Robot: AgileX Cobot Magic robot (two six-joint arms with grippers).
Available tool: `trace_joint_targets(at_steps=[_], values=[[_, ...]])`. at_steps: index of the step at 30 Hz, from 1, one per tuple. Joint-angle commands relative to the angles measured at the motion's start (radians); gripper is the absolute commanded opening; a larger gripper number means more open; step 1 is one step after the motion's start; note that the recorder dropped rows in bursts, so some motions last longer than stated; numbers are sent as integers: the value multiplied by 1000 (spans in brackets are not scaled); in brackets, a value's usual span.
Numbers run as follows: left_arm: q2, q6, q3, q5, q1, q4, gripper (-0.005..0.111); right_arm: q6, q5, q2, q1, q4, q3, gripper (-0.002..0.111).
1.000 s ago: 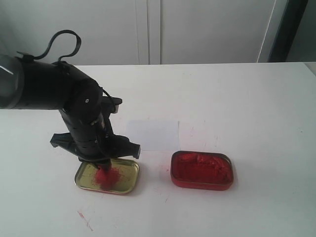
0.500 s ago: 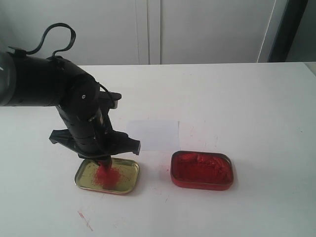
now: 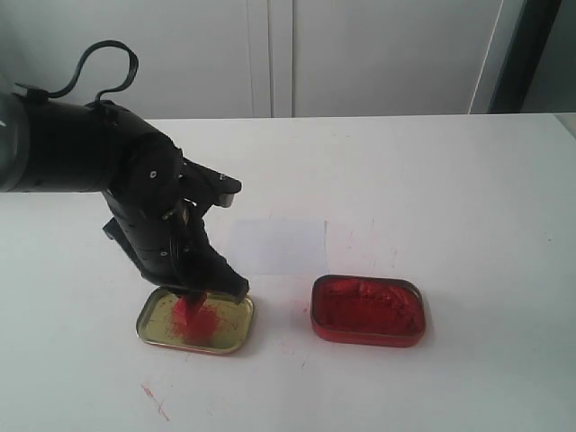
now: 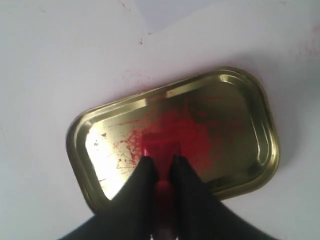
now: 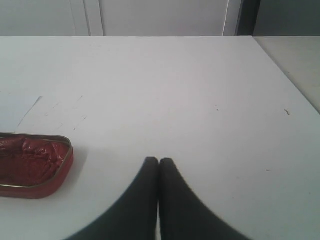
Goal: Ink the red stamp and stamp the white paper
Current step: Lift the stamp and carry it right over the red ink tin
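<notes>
My left arm (image 3: 135, 193) bent steeply down over gold tin lid (image 3: 239, 311), front-left of table (image 3: 468, 180). My left gripper (image 4: 160, 161) clamped on red stamp (image 4: 161, 149), foot in lid's red smear. White paper (image 3: 279, 245) mid-table. My right gripper (image 5: 159, 162) pressed together, empty.

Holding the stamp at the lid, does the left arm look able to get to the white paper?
Probably yes. The left gripper is shut on the red stamp in the gold lid, and the white paper lies close by the lid, with nothing between them.
</notes>
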Motion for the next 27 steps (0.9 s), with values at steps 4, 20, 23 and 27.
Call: trace_joint_targets(at_steps=[4, 20, 23, 27], values=[[-11, 316, -123, 110, -5, -104, 0, 4, -14, -5, -5, 1, 6, 0], [229, 784, -575, 355, -85, -455, 0, 4, -14, -5, -5, 1, 6, 0], [281, 811, -636, 394, -117, -446, 0, 4, -14, -5, -5, 1, 6, 0], [343, 831, -725, 409, -154, -408, 0, 4, -14, -5, -5, 1, 6, 0]])
